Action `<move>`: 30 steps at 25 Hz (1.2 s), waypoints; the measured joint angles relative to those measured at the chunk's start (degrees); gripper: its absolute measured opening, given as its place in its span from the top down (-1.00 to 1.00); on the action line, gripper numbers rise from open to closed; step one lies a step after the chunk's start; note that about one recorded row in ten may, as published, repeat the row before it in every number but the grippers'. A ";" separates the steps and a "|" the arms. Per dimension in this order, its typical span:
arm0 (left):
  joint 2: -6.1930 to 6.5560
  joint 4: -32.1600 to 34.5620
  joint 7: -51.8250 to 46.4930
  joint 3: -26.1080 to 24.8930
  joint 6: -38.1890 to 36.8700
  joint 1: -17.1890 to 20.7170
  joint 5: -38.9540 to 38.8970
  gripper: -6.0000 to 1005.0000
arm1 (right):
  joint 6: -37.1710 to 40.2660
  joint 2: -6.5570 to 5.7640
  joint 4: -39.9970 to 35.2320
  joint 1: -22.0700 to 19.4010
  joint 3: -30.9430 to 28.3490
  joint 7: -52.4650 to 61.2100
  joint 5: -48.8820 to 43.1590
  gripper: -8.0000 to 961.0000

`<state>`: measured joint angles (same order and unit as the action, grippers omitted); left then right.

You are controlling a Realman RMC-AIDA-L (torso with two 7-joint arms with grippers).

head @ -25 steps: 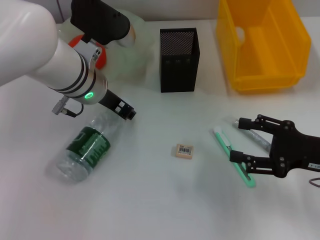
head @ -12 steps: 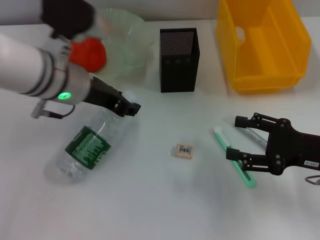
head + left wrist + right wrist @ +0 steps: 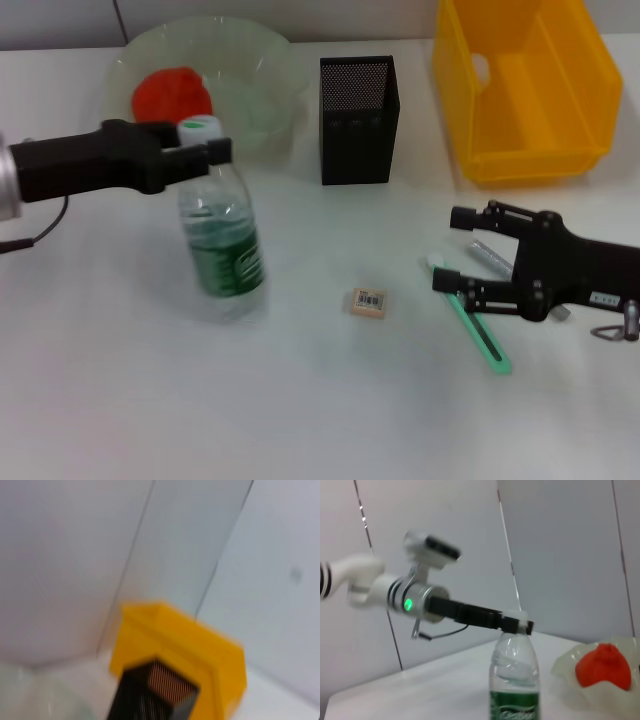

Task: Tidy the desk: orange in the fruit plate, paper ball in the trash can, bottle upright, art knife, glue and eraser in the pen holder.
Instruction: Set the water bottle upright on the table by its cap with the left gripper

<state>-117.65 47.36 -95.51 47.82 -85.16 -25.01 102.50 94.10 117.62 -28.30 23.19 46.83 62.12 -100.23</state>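
The clear bottle with a green label stands upright at the left of the desk. My left gripper is shut on its neck just under the white cap; the right wrist view shows the same grip on the bottle. The orange lies in the fruit plate. The eraser lies mid-desk. My right gripper is open above the green art knife and the glue stick, which it partly hides. The black mesh pen holder stands behind. I cannot make out the paper ball.
A yellow bin stands at the back right, beside the pen holder. Both also show in the left wrist view, the bin behind the holder. The orange shows in the right wrist view.
The bottle was lying on its side and now stands upright, held at the neck by my left gripper. The left arm swung back to the left. My right gripper shifted slightly left.
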 joint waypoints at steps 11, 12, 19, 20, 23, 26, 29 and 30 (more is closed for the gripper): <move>-1.00 -29.27 44.13 -12.31 -5.20 1.90 -18.18 0.08 | -0.60 1.41 1.70 2.12 -2.88 1.16 1.77 -0.74; -1.05 -32.14 48.14 -12.35 -5.20 1.88 -20.32 0.07 | -0.82 1.42 2.32 2.28 -2.91 1.05 2.50 -0.74; -1.48 -45.25 68.63 -12.75 -5.26 0.84 -28.84 0.02 | -4.22 1.52 7.41 3.33 -2.99 -0.77 8.76 -0.74; -1.49 -45.68 69.57 -12.98 -5.05 0.65 -28.89 0.01 | -4.25 1.52 7.82 3.36 -2.99 -1.07 9.23 -0.74; -1.51 -45.89 69.96 -13.37 -3.01 0.07 -28.94 -0.01 | -4.36 1.64 9.17 3.39 -2.98 -1.68 10.96 -0.74; -1.52 -46.11 70.47 -13.80 -2.15 -0.09 -28.95 -0.03 | -4.42 1.77 9.66 3.41 -2.98 -2.02 11.56 -0.74; -1.52 -46.98 71.89 -14.87 -1.58 -0.21 -28.99 -0.05 | -4.45 1.82 10.46 3.38 -2.98 -2.64 12.50 -0.74; -1.53 -47.47 72.53 -15.50 -1.58 -0.24 -29.02 -0.06 | -4.46 1.82 10.50 3.34 -2.99 -2.75 12.62 -0.74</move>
<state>-119.18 -0.11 -22.98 32.32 -86.74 -25.25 73.48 89.64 119.44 -17.80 26.53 43.85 59.36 -87.62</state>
